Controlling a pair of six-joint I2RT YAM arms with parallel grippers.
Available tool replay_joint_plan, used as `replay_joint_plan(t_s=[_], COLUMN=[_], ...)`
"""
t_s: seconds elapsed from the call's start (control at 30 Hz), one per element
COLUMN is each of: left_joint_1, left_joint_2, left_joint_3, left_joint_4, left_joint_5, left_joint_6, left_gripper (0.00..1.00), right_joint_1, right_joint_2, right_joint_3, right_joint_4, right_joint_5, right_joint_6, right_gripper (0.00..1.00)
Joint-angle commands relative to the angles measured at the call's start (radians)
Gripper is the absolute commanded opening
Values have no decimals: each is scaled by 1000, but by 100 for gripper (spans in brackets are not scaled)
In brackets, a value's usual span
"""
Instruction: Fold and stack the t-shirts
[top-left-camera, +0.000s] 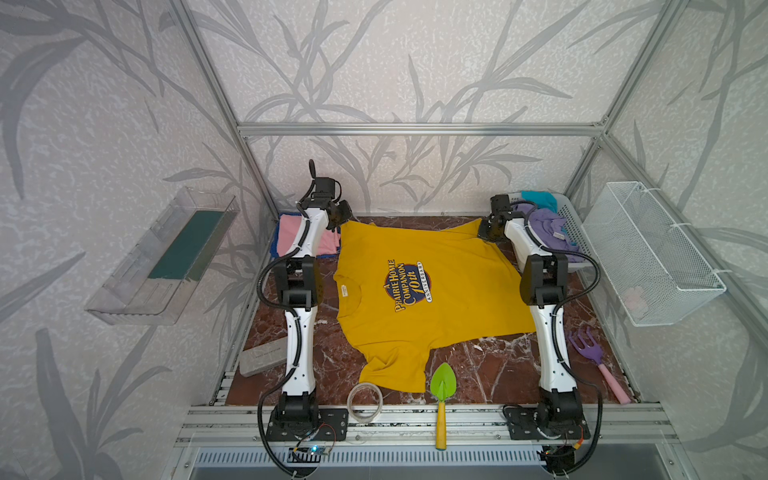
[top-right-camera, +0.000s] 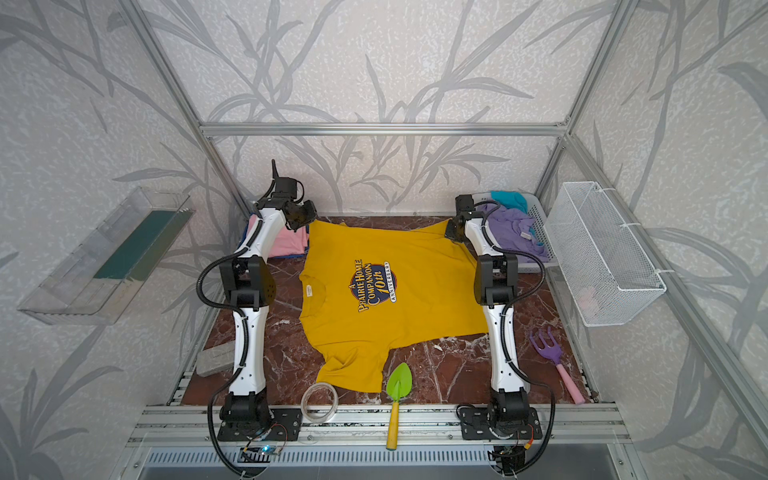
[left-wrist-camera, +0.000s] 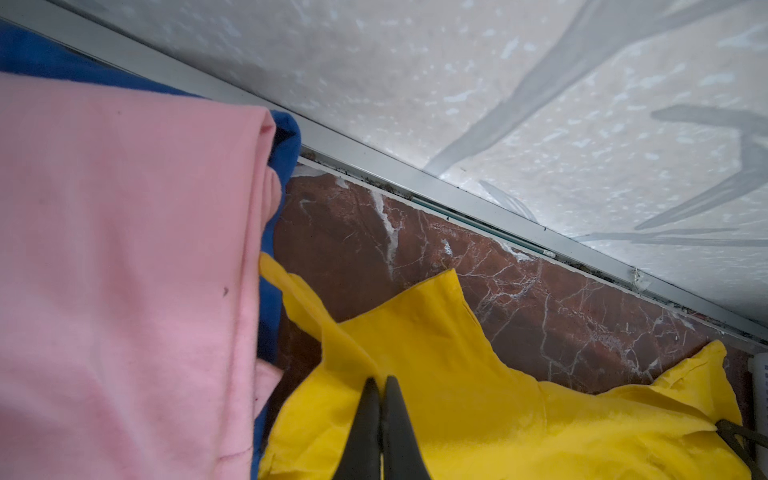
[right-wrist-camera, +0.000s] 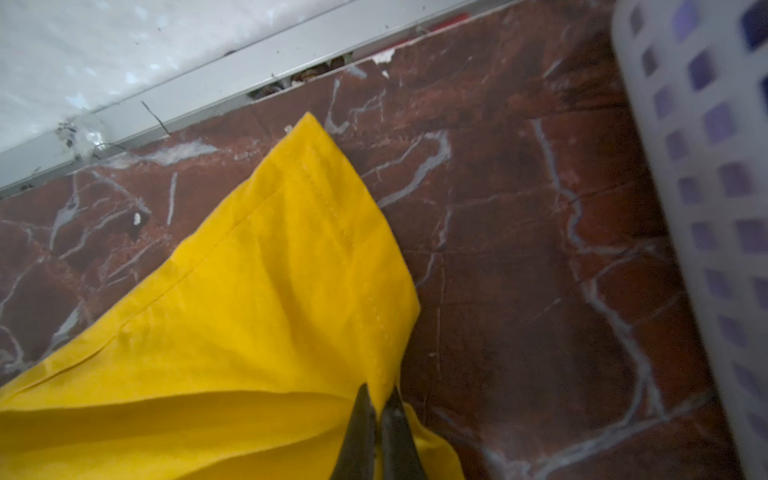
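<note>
Reaching up the frame from bases at the lower edge, both arms were extended, elbows raised, wrists angled down over the mustard-yellow t-shirt (top-left-camera: 415, 316), which lay spread print-up mid-frame on the worktop (top-left-camera: 498, 365). The left end effector (left-wrist-camera: 380, 379) pinched its upper-left corner; the right end effector (right-wrist-camera: 379, 390) pinched its upper-right hem corner.

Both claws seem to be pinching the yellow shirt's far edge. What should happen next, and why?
Probably lift both together and carry that far edge toward the near edge. The left claw and right claw are each shut on a far corner of the yellow t-shirt, which lies spread flat, so a half-fold looks ready.
</note>
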Motion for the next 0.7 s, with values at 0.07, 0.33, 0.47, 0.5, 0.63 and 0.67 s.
replay_joint_plan(t_s=[0.07,0.33,0.47,0.5,0.63,0.67], left_joint_1=[3,4,5,6,7,7], left_joint_2=[5,-120,-225,-245,-282,-289], left_joint_3=[20,-95,-265,-298,-365,-375], left_joint_4=[-32,-35,53,74,79,76], left_joint_5=[7,20,23,21,22,30], left_joint_6=[13,13,2,0,-12,-15], left_gripper=[0,0,0,0,0,0], right_joint_1=[16,17,15,15,14,14], right_joint_2=[-56,-187,-256,-265,-296,-306], right_joint_3=[15,-103,-231,-249,-328,-352], right_joint_4=[42,241,380,391,417,428], right_joint_5=[-8,23,24,25,23,26], right_joint_6=[-40,-59,-60,-60,-61,-62], right_gripper=[0,0,0,0,0,0])
